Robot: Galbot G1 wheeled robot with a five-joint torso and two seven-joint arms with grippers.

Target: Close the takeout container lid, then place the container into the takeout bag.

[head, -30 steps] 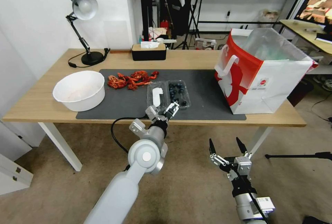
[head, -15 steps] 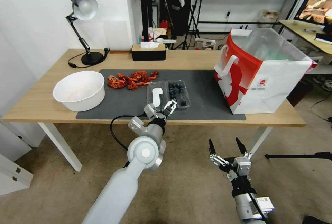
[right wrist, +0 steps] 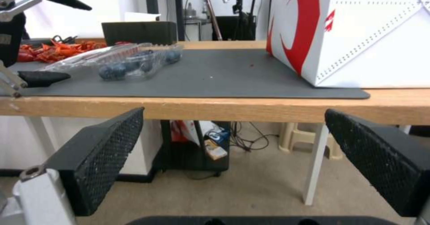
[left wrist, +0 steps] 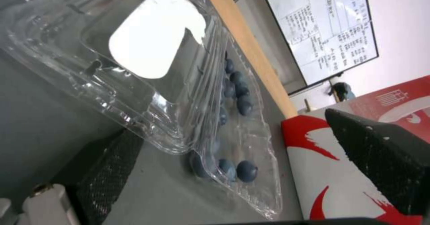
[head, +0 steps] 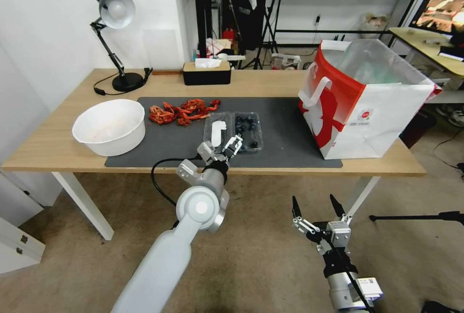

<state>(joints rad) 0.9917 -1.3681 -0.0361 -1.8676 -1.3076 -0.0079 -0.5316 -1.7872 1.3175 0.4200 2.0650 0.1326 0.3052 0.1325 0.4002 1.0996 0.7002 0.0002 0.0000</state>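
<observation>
Nearest, the right gripper [head: 316, 205] hangs low in front of the bench [head: 53, 146], below its near edge and to the right, its fingers [right wrist: 100, 154] spread wide with nothing between them. A little farther, the left gripper [head: 231, 144] reaches over the near edge of the dark mat [head: 280, 124], its fingers [left wrist: 381, 158] open at the near end of the takeout container [head: 247, 131]. In the left wrist view one finger sits just beside the near edge of the lid [left wrist: 147, 47], the other out on the far side of the berry half; whether either touches the plastic I cannot tell. The container lies open and flat on the mat, the lid [head: 218, 131] with its white label on the left, the blueberries [head: 245, 126] in the right half. Left of it stands a white bowl [head: 110, 126], with red scraps [head: 181, 111] beyond. The takeout bag [head: 367, 105] stands upright at the right end of the mat, well apart from the container. Farthest back are a black tissue box [head: 206, 72] and a desk lamp [head: 113, 42]
</observation>
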